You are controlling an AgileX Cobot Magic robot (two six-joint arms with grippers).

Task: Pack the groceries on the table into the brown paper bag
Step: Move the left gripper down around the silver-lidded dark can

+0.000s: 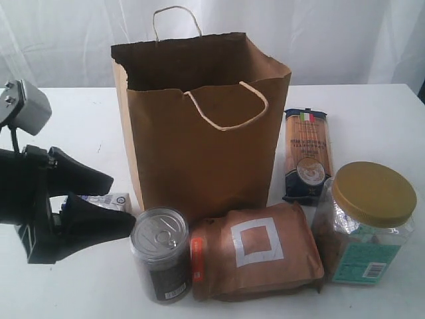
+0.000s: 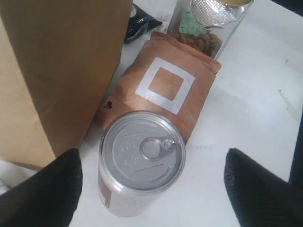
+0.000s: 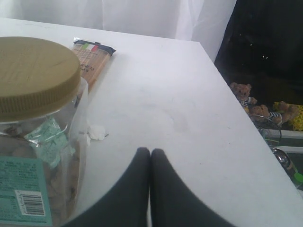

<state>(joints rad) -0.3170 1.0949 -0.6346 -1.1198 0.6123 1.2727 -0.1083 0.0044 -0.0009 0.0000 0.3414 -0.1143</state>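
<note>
Step in hand: by my judgement, taking the dark pull-tab can for the brown paper bag.
Can, location: upright on the table, just in front of the bag's near left corner, touching the brown pouch with white square.
Method: I centre the can between my fingers, go low on its wall, close squarely, and lift clear of the bag's rim.
Risk: nudging the pouch or denting the bag's side.
Left gripper: jaws wide apart above and to the left of the can, touching nothing.
Right gripper: fingers pressed together, empty, beside the gold-lidded clear jar, right of the bag.
</note>
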